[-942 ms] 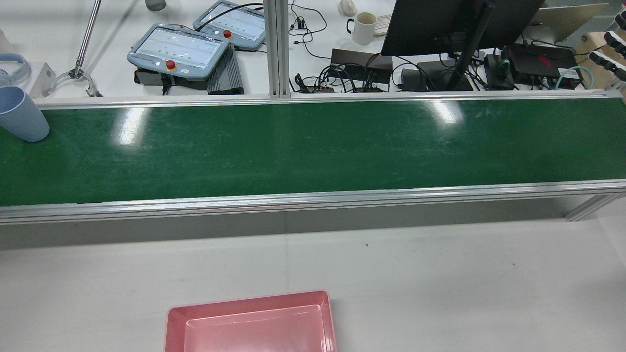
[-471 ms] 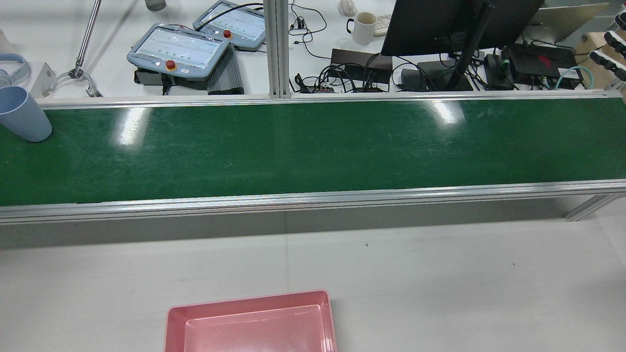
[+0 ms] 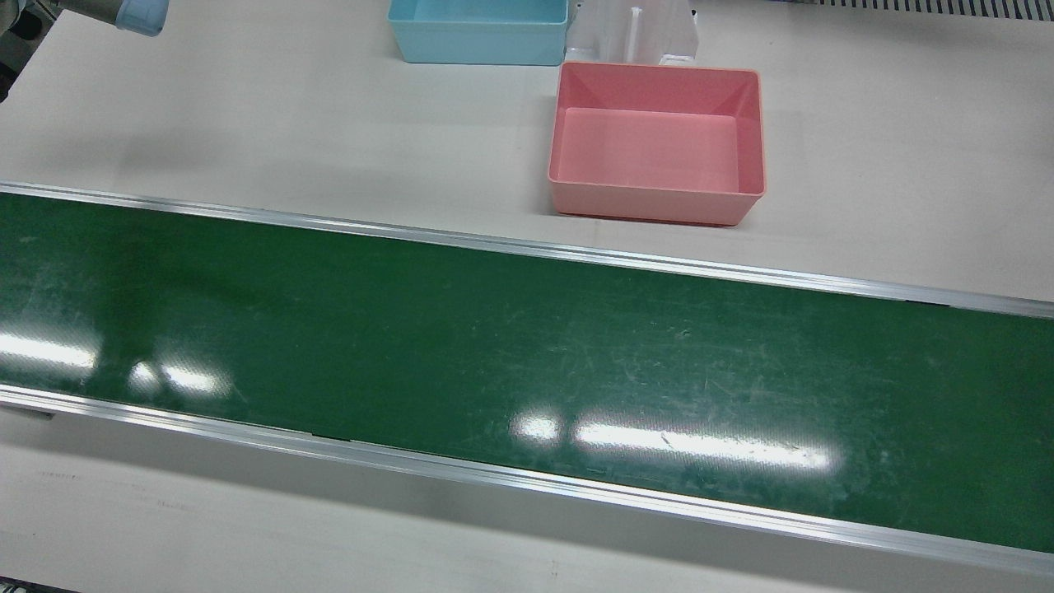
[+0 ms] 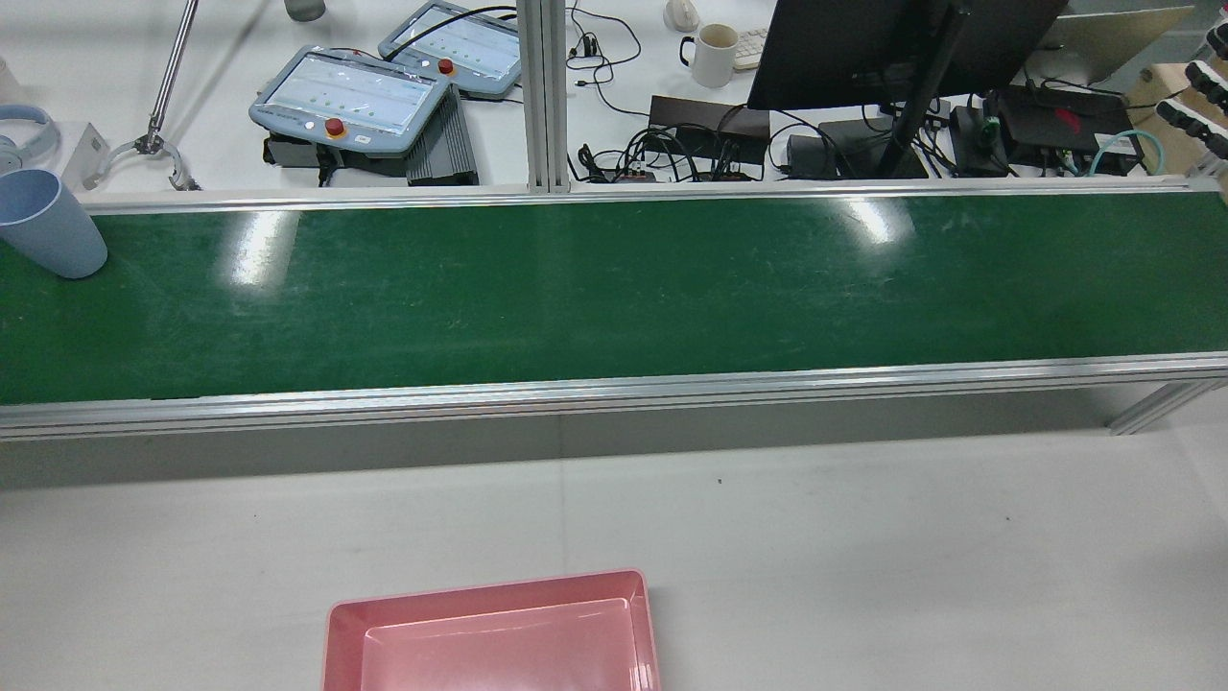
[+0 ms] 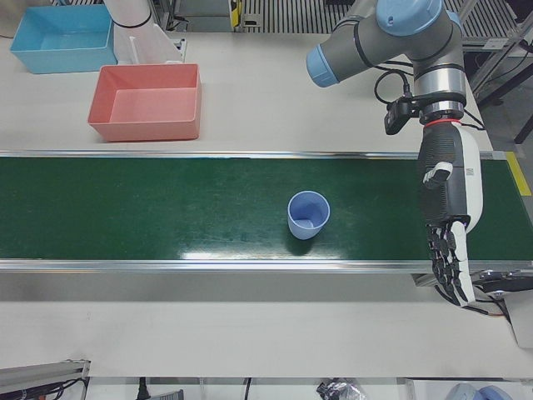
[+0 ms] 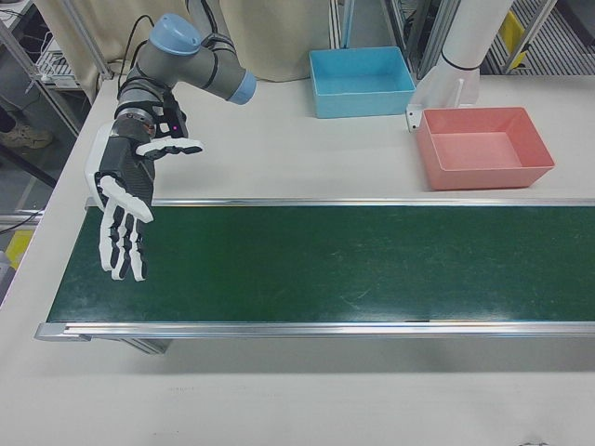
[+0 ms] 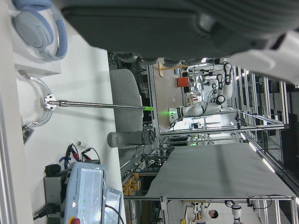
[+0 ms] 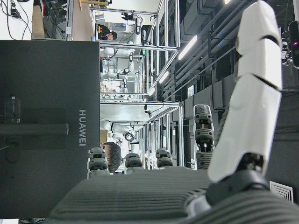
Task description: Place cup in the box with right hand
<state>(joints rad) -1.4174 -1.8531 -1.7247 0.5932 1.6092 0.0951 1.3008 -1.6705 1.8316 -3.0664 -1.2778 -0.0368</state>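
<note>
Overhead, the front view shows the pink rectangular plastic box (image 3: 656,143) empty beside the green conveyor belt (image 3: 494,362). Left-front: the light-blue plastic cup (image 5: 308,215) stands upright on the belt; left hand (image 5: 448,225) spread, empty. Right-front: right hand (image 6: 126,209) likewise spread, empty, above the belt's end.

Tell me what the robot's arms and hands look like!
Both arms are silver-grey tubes with light blue caps at the joints. The left hand and right hand are white shells with black-segmented fingers. A black cable loops near the left wrist, above a red ring.
</note>
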